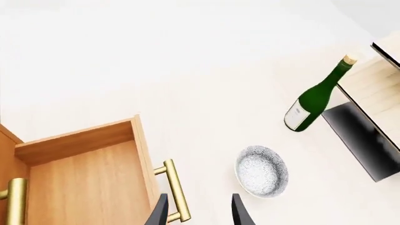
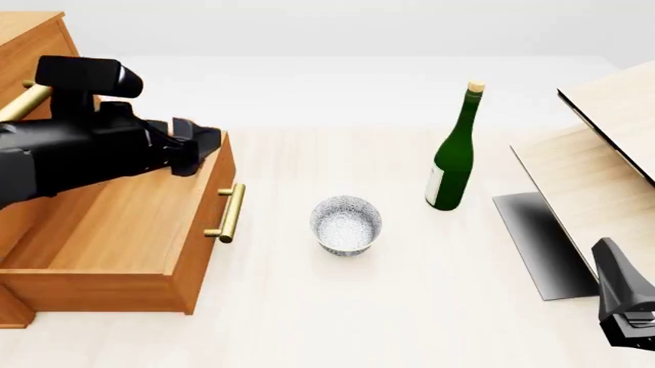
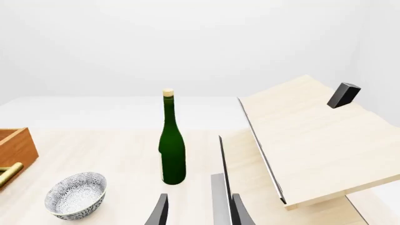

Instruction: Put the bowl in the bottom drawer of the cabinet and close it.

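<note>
Bowl [image 2: 346,224] sits untouched on the table [image 2: 338,307] — both claws, left [image 1: 200,213] and right [image 3: 196,211], parted and empty.

The bowl [image 2: 346,224] is white with grey speckles. The bottle [image 2: 453,156] is green. The bottom drawer [image 2: 113,230] is orange-brown, its handle [image 2: 228,213] brass.

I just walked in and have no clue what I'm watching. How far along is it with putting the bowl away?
Done: the bottom drawer is pulled out and looks empty. In hand: nothing yet. The bowl sits on the table between the drawer and the green bottle; the left hand hangs open above the drawer's front, the right hand is open too, off to the side. Left: grab the bowl, set it inside, push the drawer shut.
</note>
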`<state>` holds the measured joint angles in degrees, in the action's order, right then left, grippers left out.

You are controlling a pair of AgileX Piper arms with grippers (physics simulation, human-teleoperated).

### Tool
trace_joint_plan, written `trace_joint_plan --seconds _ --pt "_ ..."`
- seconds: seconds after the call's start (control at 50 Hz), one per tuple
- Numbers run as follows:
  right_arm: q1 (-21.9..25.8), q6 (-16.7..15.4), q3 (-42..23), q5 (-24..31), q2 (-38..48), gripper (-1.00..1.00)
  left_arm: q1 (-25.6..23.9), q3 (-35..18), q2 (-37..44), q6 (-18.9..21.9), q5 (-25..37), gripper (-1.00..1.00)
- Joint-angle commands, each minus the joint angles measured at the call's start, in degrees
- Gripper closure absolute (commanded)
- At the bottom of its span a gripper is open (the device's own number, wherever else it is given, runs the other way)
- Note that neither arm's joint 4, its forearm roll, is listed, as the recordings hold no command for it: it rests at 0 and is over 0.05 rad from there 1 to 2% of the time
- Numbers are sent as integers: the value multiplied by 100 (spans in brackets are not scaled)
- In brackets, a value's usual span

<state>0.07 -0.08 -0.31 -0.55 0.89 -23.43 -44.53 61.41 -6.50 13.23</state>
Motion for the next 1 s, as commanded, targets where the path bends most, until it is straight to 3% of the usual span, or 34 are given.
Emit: trace_joint_plan --seconds 0.02,0.16,0.38,0.42,0.48,0.78,1.0 --pt "0 0 0 0 -1 -100 -43 -137 32 103 72 -100" --pt "0 0 0 0 -1 -100 90 -266 32 103 204 -100" --pt "0 0 0 0 -1 -100 -94 -949 342 -495 640 -100" --pt "0 0 0 0 -1 -100 -264 -1084 532 -866 673 -100" --pt "0 0 0 0 -1 -100 -383 -1236 584 -1032 699 -100" --pt "0 0 0 0 -1 -100 -524 -1807 1040 -1360 860 -100" --pt "0 0 0 0 -1 -100 -538 -1821 1330 -1647 798 -100"
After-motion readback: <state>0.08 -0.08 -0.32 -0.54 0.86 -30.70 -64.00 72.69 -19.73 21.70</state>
